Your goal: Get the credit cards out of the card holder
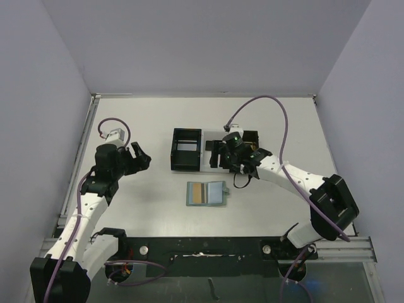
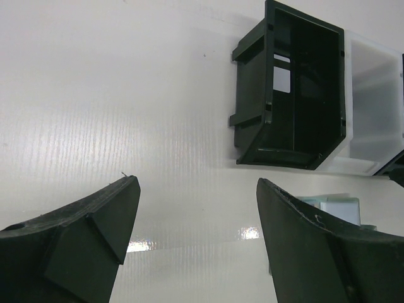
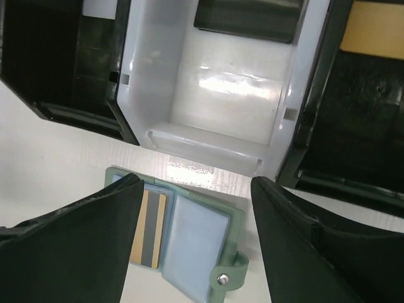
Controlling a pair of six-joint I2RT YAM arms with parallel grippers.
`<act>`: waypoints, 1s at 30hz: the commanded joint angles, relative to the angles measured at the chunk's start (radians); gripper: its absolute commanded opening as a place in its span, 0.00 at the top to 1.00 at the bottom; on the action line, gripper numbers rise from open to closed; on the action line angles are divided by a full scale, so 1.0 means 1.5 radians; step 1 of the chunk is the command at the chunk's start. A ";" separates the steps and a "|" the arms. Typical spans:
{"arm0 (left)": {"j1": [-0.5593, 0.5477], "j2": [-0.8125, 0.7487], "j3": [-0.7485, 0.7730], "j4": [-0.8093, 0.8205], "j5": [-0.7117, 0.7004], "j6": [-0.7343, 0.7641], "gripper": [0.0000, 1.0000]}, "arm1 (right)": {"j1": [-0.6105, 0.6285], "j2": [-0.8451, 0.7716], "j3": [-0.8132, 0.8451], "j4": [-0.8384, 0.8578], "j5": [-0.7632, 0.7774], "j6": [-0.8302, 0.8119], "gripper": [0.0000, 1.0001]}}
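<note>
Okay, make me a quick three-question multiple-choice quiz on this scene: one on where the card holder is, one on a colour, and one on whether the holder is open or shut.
1. Where is the card holder?
A. on the floor
B. hanging off the far edge
C. flat on the table, nearer the arm bases than the boxes

2. What colour is the middle box of the row?
A. white
B. red
C. green

3. How is the card holder?
A. snapped shut
B. lying open, pockets up
C. standing on edge

Answers:
1 C: the top view shows it on the table in front of the row.
2 A: the right wrist view shows it white between two black ones.
3 B: both pale blue pockets show, with a gold-orange card in one.
</note>
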 commanded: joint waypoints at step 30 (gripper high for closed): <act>0.039 0.072 0.019 0.029 0.032 -0.001 0.18 | 0.094 -0.156 -0.254 0.309 -0.029 0.262 0.02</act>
